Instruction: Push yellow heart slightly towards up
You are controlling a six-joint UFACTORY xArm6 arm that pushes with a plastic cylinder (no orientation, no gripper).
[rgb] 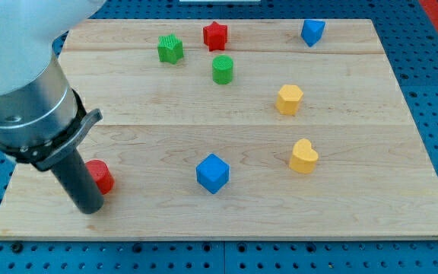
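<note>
Your tip (90,209) rests at the tabletop's (158,221) lower left, touching a red block (101,176). The yellow heart (304,156) sits well apart, rightward. No claw shows, so its state can't be told.

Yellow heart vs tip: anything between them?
Camera view: my tip is far left of the yellow heart; the blue cube sits between them.

pale wooden board (204,129) with yellow heart (304,156), yellow block (289,99), blue cube (212,173), red star (215,35)
</note>
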